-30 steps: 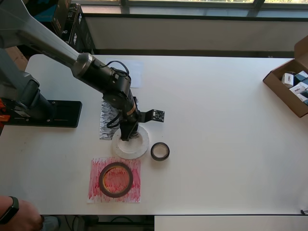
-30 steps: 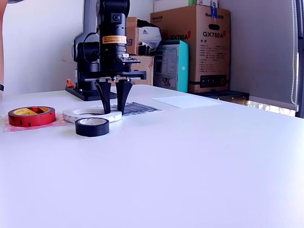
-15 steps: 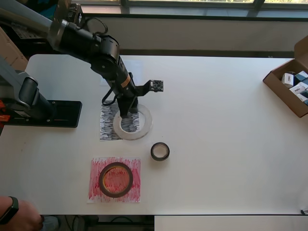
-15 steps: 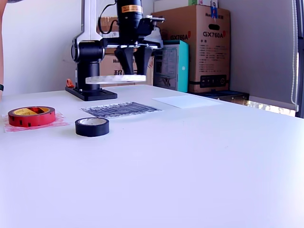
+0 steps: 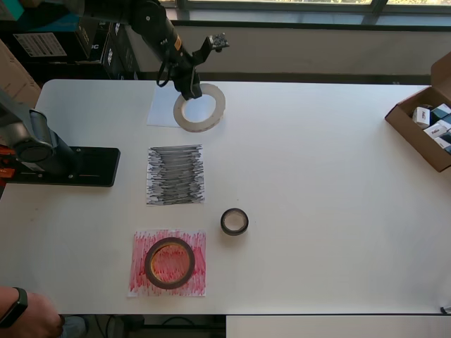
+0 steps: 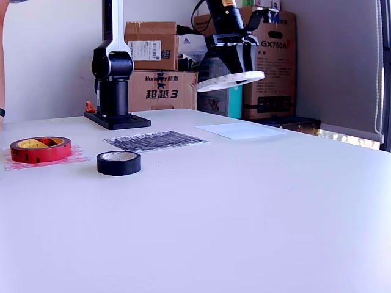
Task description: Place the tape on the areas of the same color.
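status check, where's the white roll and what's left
Gripper shut on white roll, held in the air above white patch, tilted. Red roll on red patch. Black roll on bare table, off black patch. Nothing blocking.

A wide, flat ring of white tape [image 5: 201, 107] hangs in the black gripper [image 5: 188, 91]; the arm above it carries an orange-yellow label. The plain white paper patch [image 6: 242, 130] barely differs from the white table [image 5: 317, 197]. The middle paper square is scribbled with dense black strokes [image 5: 175, 174], grey where the paper shows through. A small glossy black tape roll [image 5: 234, 222] has a pale inner face. The thin reddish-brown tape roll [image 5: 169, 263], red-sided with a yellow core in the exterior view, lies on the red-scribbled paper patch [image 5: 142, 241]. Brown cardboard boxes [image 6: 160, 67] and a teal box [image 6: 223, 85] stand behind.
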You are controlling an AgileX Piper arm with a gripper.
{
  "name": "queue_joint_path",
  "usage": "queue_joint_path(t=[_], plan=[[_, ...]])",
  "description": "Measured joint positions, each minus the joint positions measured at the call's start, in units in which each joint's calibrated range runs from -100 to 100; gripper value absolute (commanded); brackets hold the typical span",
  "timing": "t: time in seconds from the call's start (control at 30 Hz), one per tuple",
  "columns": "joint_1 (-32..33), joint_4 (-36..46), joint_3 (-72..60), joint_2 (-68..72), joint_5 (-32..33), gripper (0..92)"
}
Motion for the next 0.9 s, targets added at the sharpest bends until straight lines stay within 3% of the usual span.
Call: queue_joint_path(t=[0.4, 0.9], plan=[[12.38, -1.67, -3.91, 10.59, 5.33, 0.0], [13.41, -1.66, -1.69, 13.23, 6.20, 0.0]])
